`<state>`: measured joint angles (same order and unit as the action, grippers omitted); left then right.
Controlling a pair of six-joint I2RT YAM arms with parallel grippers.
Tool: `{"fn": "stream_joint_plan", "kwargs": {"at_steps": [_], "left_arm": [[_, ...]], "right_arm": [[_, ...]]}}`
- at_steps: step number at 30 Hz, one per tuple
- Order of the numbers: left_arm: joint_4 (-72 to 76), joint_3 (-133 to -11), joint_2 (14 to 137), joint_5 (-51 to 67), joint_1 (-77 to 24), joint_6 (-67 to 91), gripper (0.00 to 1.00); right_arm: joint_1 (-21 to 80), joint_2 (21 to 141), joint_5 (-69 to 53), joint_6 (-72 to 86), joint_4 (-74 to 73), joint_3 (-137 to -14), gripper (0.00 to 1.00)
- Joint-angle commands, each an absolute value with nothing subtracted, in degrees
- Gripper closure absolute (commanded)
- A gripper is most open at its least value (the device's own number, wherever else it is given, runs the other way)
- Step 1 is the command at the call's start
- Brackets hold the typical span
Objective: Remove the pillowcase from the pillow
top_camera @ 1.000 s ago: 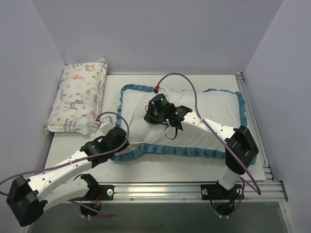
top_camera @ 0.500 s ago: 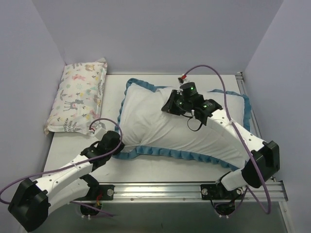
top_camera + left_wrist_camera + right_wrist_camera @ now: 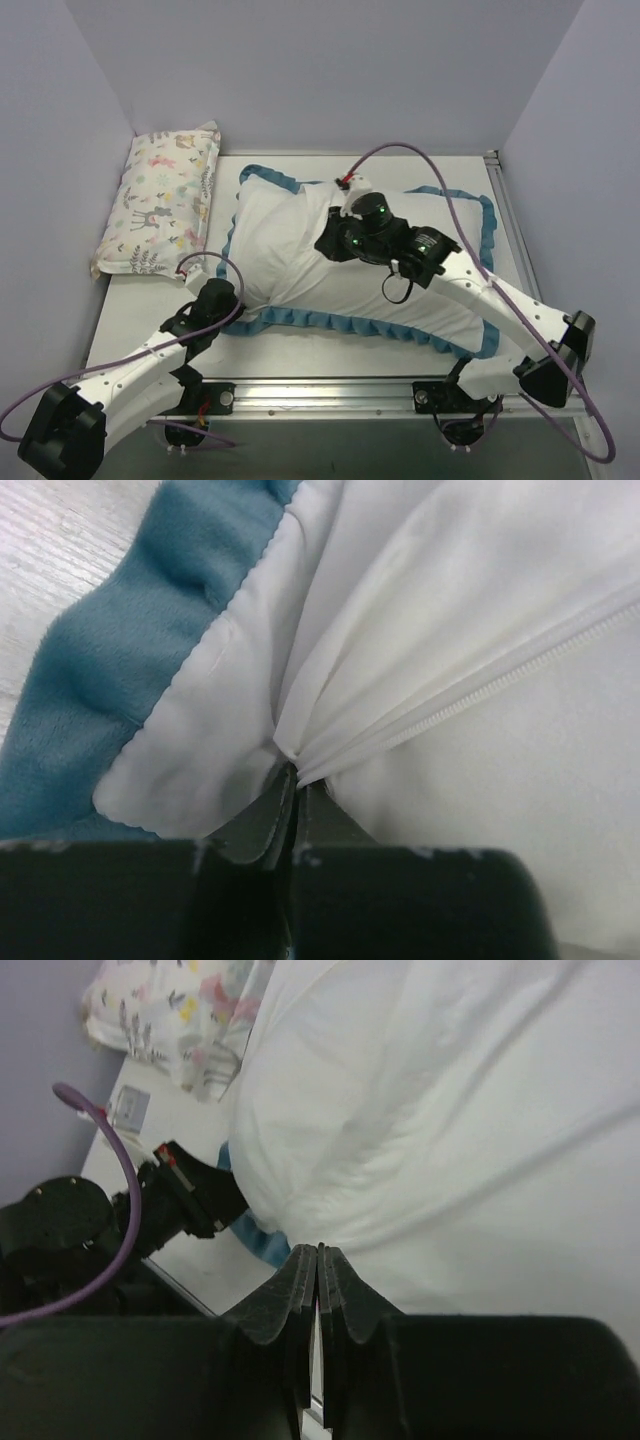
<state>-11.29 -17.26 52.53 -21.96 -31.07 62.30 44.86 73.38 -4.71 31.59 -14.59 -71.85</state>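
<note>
The pillowcase [image 3: 285, 230] lies across the table with its plain white face up and its teal frill [image 3: 330, 320] round the edge. It bulges, and the pillow inside is hidden. My left gripper [image 3: 232, 302] is at the near-left edge. In the left wrist view it [image 3: 297, 780] is shut on a fold of white fabric beside the zipper [image 3: 500, 670] and the frill [image 3: 120, 670]. My right gripper [image 3: 333, 243] is over the case's middle. In the right wrist view it [image 3: 318, 1252] is shut, with its tips pinching the raised white fabric [image 3: 420, 1110].
The small pastel animal-print pillow [image 3: 165, 195] lies at the far left against the wall and also shows in the right wrist view [image 3: 190, 1010]. Purple walls close in the left, back and right sides. A metal rail [image 3: 330, 392] runs along the near edge.
My right gripper swung right and back, then returned left toward the middle, dragging the case. The case's left end shifted left. My left gripper drew nearer, still holding the edge.
</note>
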Motion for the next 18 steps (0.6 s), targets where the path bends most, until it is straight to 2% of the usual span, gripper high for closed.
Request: {"fn": "stream_joint_plan", "kwargs": {"at_steps": [1, 3, 4, 7, 11, 18], "left_arm": [[-6.08, -12.06, 46.26, -17.58, -30.94, 59.5, 1.0], [-5.71, -11.25, 43.52, -16.44, -31.11, 59.24, 1.0], [-5.8, -10.99, 42.98, -16.17, -31.11, 59.06, 1.0], [-6.59, -11.07, 42.36, -15.38, -31.29, 58.8, 1.0], [-6.85, -11.34, 41.92, -14.85, -31.64, 58.97, 1.0], [-9.66, -12.3, 39.11, -15.55, -31.82, 59.06, 1.0]], "right_arm": [[51.49, 78.82, -0.18, 24.71, -16.44, -75.84, 0.9], [56.3, 83.13, 4.03, 21.64, -16.52, -80.05, 0.74], [57.9, 84.62, 5.09, 20.58, -16.87, -81.72, 0.6], [62.56, 92.0, 10.18, 16.45, -18.62, -88.84, 0.42], [63.63, 101.22, 11.07, 15.29, -19.25, -94.12, 0.33], [63.98, 110.29, 10.99, 14.07, -19.95, -93.96, 0.19]]}}
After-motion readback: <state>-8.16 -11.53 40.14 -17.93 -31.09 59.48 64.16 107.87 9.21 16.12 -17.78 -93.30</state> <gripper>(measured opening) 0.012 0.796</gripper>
